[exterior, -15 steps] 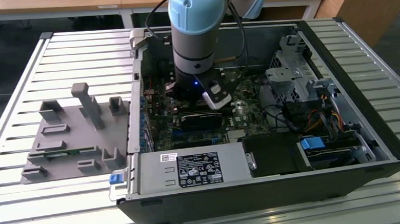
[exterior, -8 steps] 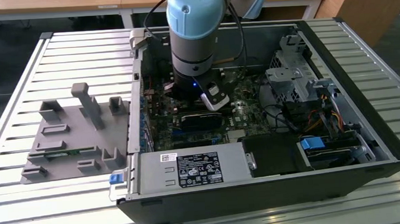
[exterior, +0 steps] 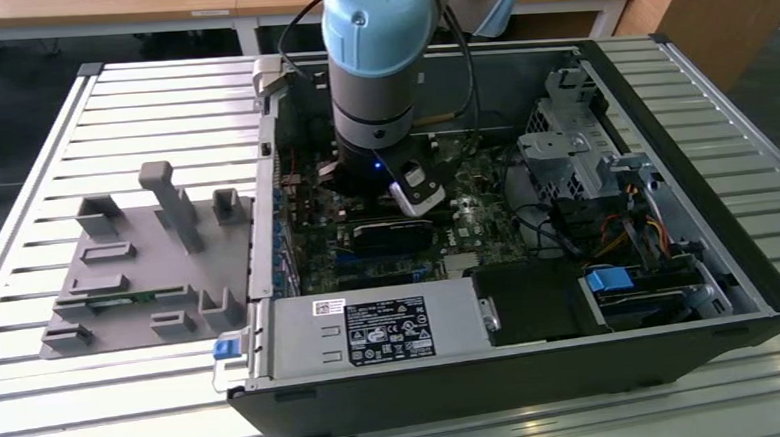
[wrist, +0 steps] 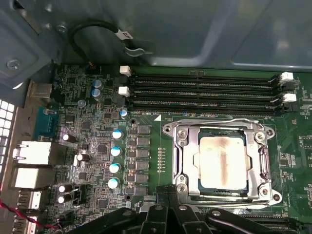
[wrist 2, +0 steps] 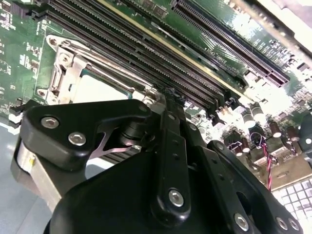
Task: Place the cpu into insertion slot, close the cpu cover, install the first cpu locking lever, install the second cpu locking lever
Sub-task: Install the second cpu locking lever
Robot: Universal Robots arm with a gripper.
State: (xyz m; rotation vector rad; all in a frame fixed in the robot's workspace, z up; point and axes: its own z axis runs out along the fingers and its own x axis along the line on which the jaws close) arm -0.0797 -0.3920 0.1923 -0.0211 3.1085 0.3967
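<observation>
The cpu (wrist: 222,163), a flat silver-grey square, lies in the insertion slot (wrist: 194,142) on the green board. The silvery cpu cover (wrist: 184,157) lies flat over it, framing the chip in its window. Thin wire levers (wrist: 219,121) run along the cover's edges. My gripper (wrist: 169,190) hovers just beside the socket's near edge, its black fingers pressed together with nothing seen between them. In the second wrist view the gripper (wrist 2: 165,95) ends right next to the cover (wrist 2: 66,73) and the chip (wrist 2: 100,90). In the exterior view the gripper (exterior: 413,199) is deep inside the open computer case.
Long black memory slots (wrist: 204,92) run beside the socket. Blue-topped capacitors (wrist: 116,151) and rear ports (wrist: 31,153) stand on the board. The case walls (exterior: 682,163), drive cage (exterior: 567,159) and power supply (exterior: 383,329) hem in the arm. A grey fixture (exterior: 152,261) sits on the slatted table.
</observation>
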